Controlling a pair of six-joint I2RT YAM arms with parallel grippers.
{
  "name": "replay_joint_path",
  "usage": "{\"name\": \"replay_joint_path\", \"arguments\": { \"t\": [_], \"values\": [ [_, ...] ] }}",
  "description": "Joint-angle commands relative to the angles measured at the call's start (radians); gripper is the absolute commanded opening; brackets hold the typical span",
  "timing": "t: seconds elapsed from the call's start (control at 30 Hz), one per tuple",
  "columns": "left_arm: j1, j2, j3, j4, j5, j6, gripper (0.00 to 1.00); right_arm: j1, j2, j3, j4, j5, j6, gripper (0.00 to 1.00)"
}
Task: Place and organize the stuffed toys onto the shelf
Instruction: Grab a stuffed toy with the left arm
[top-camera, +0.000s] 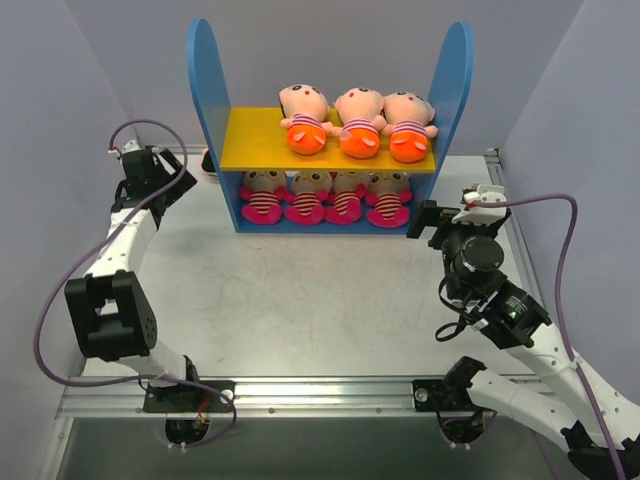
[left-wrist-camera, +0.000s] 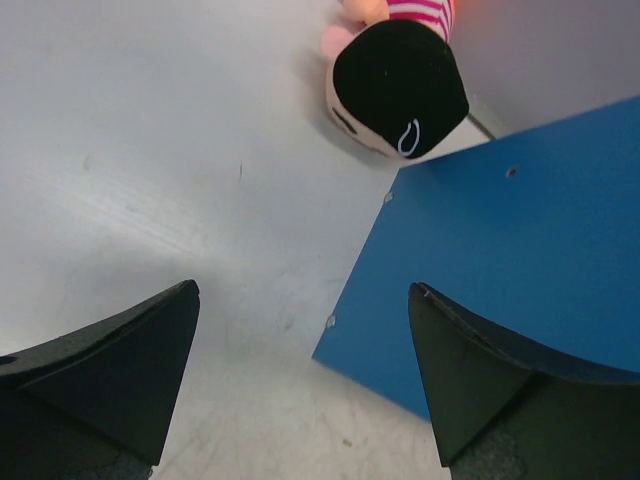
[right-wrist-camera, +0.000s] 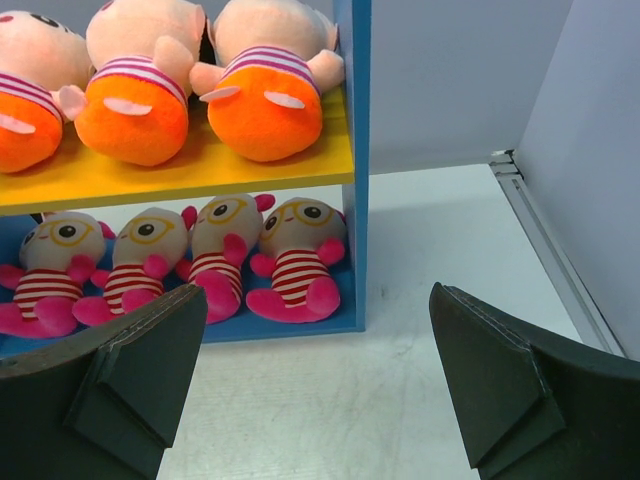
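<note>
Left wrist view cuts off a stuffed toy (left-wrist-camera: 400, 85) beside the shelf (left-wrist-camera: 500, 260).

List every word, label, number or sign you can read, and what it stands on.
No readable text anywhere.
Shelf, toys on it: no print shows.
Toy beside the shelf: a small white loop on its black head, no letter.
</note>
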Motion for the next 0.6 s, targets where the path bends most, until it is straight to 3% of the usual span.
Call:
{"name": "replay_joint_path", "arguments": {
  "t": [0.0,0.27,0.57],
  "values": [
    [0.020,0.135,0.138,0.151,0.076,-0.044,0.94,-0.010,0.028,0.037,0.031,-0.010,0.016,0.99],
    [0.023,0.487,0.393,0.255,0.151,-0.112,0.94,-0.019,0.120,0.074,0.035,-0.050,0.013,0.99],
    [0.018,0.770,0.607,0.392,0.205,-0.182,0.94,-0.027,0.205,0.103,0.040,-0.101,-0.013,0.99]
  ]
}}
